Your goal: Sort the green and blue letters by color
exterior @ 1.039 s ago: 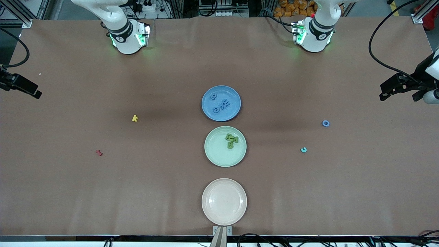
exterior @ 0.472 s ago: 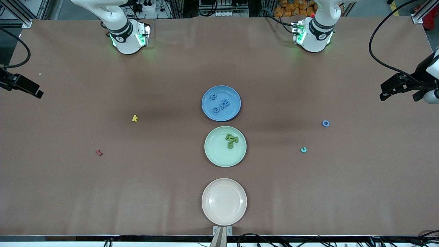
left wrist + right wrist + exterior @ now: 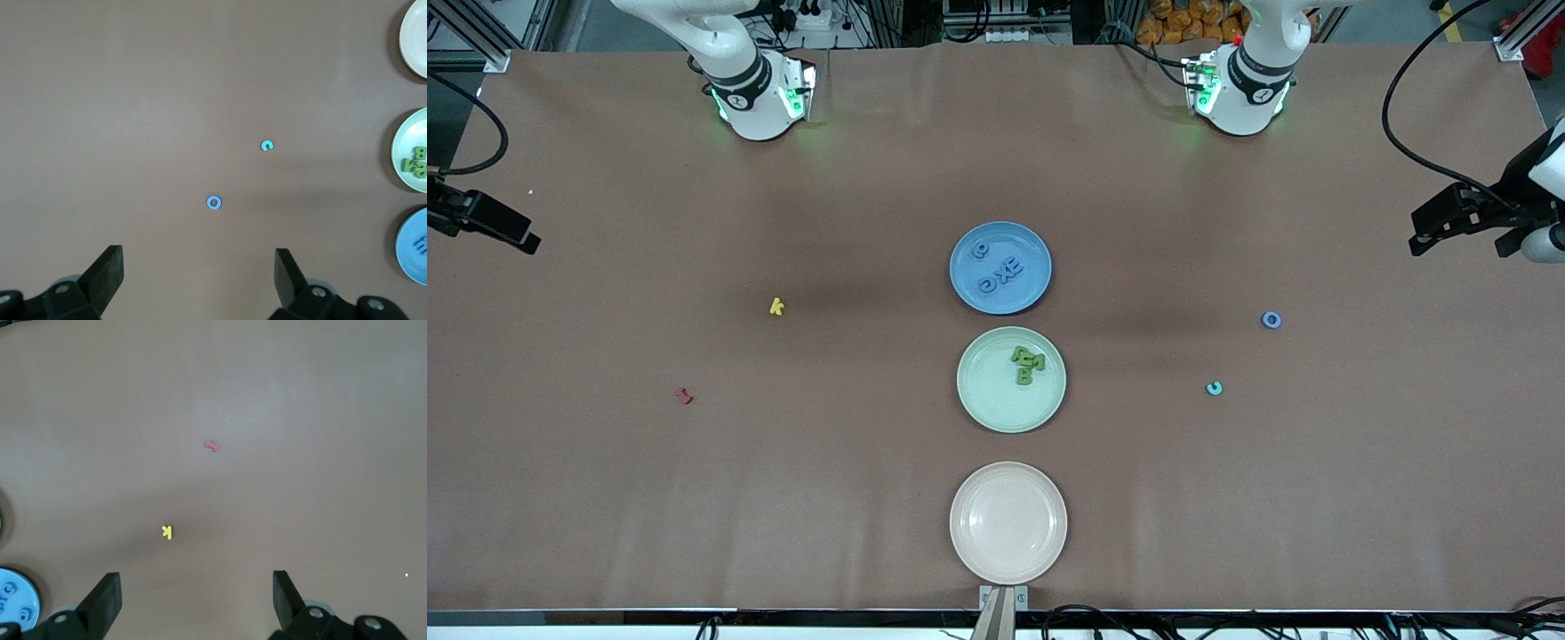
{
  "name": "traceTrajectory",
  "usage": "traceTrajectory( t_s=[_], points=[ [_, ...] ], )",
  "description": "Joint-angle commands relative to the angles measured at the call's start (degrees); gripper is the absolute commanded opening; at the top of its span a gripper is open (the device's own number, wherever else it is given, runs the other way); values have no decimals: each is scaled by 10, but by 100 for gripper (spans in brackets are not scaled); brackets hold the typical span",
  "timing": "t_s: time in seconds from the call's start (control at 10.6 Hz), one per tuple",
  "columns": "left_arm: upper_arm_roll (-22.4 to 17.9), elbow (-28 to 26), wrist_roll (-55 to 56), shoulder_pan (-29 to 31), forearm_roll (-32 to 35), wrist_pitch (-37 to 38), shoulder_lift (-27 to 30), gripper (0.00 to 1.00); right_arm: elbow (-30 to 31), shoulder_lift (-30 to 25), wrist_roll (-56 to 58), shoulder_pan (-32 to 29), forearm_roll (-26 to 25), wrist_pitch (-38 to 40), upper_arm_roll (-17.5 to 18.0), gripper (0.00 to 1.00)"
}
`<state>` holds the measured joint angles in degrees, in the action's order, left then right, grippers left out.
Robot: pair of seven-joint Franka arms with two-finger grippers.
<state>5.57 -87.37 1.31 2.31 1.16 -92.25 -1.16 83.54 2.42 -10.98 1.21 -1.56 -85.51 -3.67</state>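
- Nearest the front camera, a smooth round cream plate (image 3: 1008,522) sits empty
- Farther than it, the glossy green plate (image 3: 987,404) holds chunky green letters (image 3: 1027,364)
- Beside the green plate, toward the left arm's end, lie a teal c (image 3: 1214,388) and a blue ring-shaped o (image 3: 1271,319), still loose
- Farther than the green plate, the blue plate (image 3: 969,284) holds blue letters (image 3: 1000,272)
- Judged next: left gripper (image 3: 199,285), fingers wide, should descend on the o; right gripper (image 3: 197,600), also wide and empty, waits

1. Table (image 3: 605,498): brown covering.
2. Blue plate (image 3: 1000,268), centre, 12 o'clock of the green plate (image 3: 1011,380).
3. Cream plate (image 3: 1008,523), 6 o'clock of the green.
4. Yellow k (image 3: 776,307), dark red letter (image 3: 684,396): toward 9 o'clock.
5. Blue O (image 3: 1272,320), teal c (image 3: 1214,388): toward 3 o'clock.
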Motion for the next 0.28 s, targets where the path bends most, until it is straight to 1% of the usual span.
traceTrajectory(
  t_s=[0.0,0.19],
  points=[
    [6,14,12,0,5,29,6,100,5,-5,8,2,7,3,-5,100],
    [6,14,12,0,5,29,6,100,5,-5,8,2,7,3,-5,100]
  ],
)
